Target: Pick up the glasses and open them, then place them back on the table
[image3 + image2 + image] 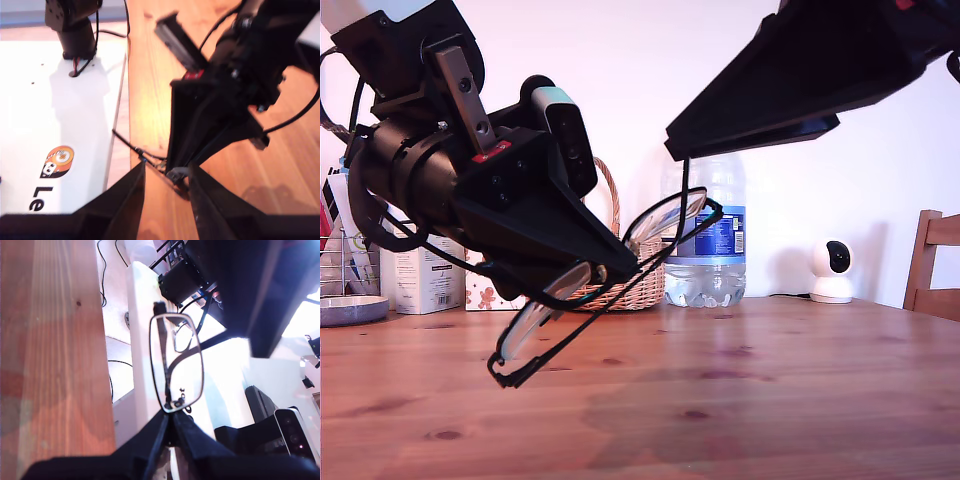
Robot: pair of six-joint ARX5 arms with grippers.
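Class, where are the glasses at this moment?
In the exterior view the glasses hang in mid-air above the table, left of centre, pinched by my first gripper, in front of the wicker basket.

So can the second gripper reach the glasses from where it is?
Probably yes: my second gripper is open right at the glasses, which my first gripper holds above the table, and nothing lies between them.
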